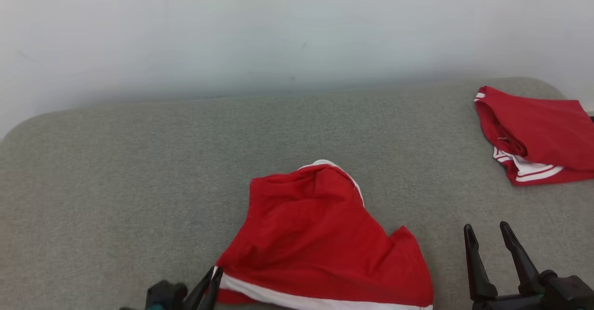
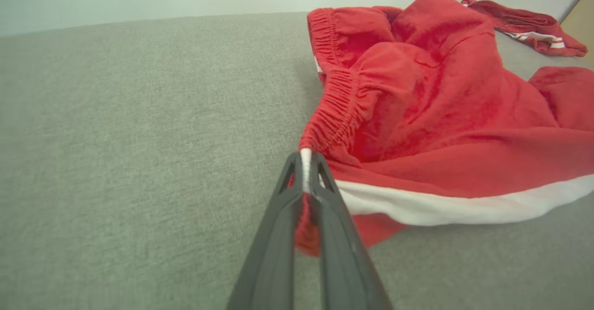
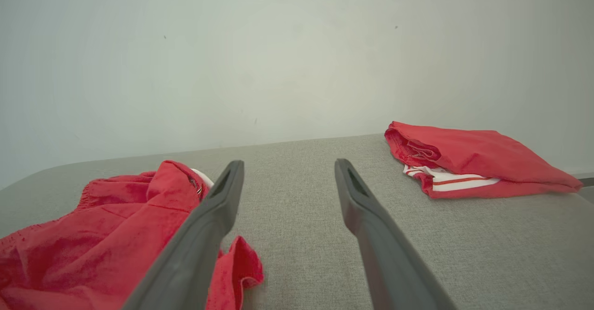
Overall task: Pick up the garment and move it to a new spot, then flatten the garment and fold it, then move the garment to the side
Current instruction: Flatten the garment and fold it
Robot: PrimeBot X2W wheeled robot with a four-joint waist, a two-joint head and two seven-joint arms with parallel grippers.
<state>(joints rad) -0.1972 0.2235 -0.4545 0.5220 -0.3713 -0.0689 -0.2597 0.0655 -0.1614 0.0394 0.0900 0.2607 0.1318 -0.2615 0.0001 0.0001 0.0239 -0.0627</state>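
At the far left of the head view, our left gripper [image 1: 216,270] sits low on the grey padded surface [image 1: 116,161]. Its two fingers are pinched together on the near-left corner of the garment [image 1: 320,235]. The left wrist view shows why that corner was chosen: the gathered waistband [image 2: 334,110] meets the white stripe [image 2: 455,205] there, and a sliver of white cloth is caught between the tips with red cloth bunched lower in the jaws. We judge a hemmed, doubled edge like that less likely to slip than a single layer (though we cannot see how deep the bite goes).

The garment itself, a pair of red shorts, lies in the middle of the surface, just in front of us. It is crumpled and humped up rather than flat, with one leg flopping towards the right. It looks like nothing has been lifted or smoothed yet, so we take this as the start of the pick-up.

Further right, our right gripper [image 1: 486,229] hangs near the garment's right edge with its fingers spread wide, holding nothing. Its wrist view has one finger just beside the red leg. We read that as waiting to take the opposite corner, so the cloth could hang spread between two hands.

At the far right, against the wall [image 1: 278,31], a second garment [image 1: 538,129] lies folded, well apart from ours.
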